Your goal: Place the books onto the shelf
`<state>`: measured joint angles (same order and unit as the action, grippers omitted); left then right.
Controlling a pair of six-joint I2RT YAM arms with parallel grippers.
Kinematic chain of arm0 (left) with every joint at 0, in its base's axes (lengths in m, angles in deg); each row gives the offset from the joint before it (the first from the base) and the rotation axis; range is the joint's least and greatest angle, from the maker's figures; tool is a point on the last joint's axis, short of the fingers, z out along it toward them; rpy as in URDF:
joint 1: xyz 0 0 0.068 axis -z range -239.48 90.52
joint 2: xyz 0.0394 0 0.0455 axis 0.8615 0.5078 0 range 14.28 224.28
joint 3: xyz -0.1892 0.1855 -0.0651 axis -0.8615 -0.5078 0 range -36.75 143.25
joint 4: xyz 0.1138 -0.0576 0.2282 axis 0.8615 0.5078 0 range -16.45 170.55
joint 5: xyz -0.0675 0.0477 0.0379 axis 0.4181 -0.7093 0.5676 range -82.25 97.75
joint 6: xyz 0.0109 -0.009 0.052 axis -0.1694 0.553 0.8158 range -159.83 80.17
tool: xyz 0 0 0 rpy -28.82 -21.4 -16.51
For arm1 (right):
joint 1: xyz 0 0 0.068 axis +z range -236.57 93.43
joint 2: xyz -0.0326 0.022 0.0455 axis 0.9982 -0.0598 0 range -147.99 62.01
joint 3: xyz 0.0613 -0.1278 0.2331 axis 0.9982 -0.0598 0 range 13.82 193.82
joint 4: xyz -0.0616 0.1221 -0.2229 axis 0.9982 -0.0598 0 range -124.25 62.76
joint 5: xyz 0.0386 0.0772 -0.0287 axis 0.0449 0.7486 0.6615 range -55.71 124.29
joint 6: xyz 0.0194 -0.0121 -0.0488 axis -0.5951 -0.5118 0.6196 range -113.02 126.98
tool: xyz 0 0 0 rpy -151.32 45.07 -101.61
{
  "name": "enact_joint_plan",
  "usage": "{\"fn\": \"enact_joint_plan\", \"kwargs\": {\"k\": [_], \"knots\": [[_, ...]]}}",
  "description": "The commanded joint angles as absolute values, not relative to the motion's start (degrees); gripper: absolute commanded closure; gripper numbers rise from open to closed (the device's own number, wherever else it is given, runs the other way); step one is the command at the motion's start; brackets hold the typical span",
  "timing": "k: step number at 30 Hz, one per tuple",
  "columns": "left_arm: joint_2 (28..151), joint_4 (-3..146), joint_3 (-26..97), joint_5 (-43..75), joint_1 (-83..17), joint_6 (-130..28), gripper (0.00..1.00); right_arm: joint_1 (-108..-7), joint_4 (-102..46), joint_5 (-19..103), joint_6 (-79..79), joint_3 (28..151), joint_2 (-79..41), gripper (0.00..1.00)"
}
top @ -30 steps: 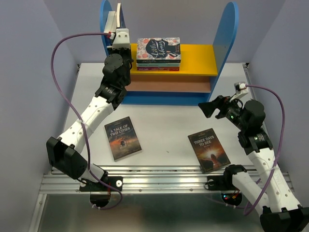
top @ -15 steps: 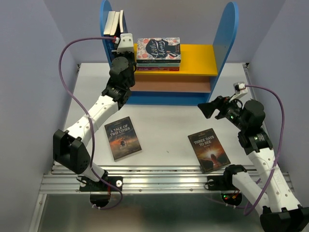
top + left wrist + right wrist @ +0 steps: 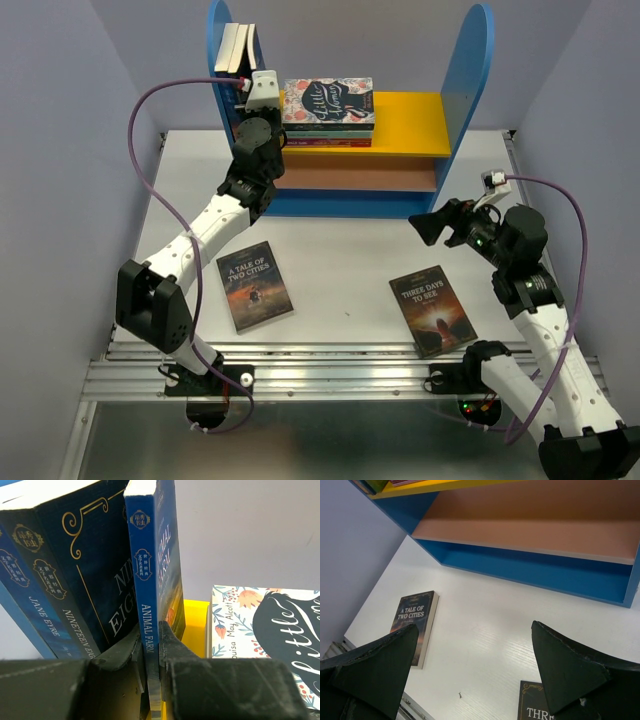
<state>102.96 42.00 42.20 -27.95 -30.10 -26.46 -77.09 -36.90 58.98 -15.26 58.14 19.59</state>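
2 left fingers [image 3: 175,647] pinch Animal Farm [image 3: 145,580] (bottom hidden) — right fingers [image 3: 375,665] wide.

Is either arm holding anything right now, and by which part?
The left arm's fingers pinch the Animal Farm book by its spine's lower end; the right arm's fingers hold nothing.
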Motion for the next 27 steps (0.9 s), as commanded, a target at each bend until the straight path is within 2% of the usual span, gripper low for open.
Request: {"fn": "enact_joint_plan", "kwargs": {"k": [1,2,5,9,19,27], "knots": [[100.9,37.5,44.1,-30.9,-30.7,-26.7,0.94,-76.6,-36.0,59.8,-14.4,60.8,20.0,0.0],[100.9,38.2,44.5,-31.0,-30.7,-27.1,0.89,-76.6,-36.0,59.8,-14.4,60.8,19.9,0.0],[100.4,39.0,44.5,-31.2,-30.8,-27.9,0.88,-76.6,-35.9,59.8,-14.5,60.6,19.8,0.0],[100.4,39.4,44.6,-31.9,-30.7,-28.4,0.71,-76.6,-35.9,60.1,-14.5,60.7,19.9,0.0],[99.0,40.1,43.5,-32.5,-30.7,-29.9,0.66,-76.6,-36.0,60.1,-14.6,60.6,19.0,0.0],[97.4,40.9,42.7,-32.4,-30.7,-31.8,0.51,-76.6,-36.0,60.5,-14.6,60.7,18.9,0.0]]}}
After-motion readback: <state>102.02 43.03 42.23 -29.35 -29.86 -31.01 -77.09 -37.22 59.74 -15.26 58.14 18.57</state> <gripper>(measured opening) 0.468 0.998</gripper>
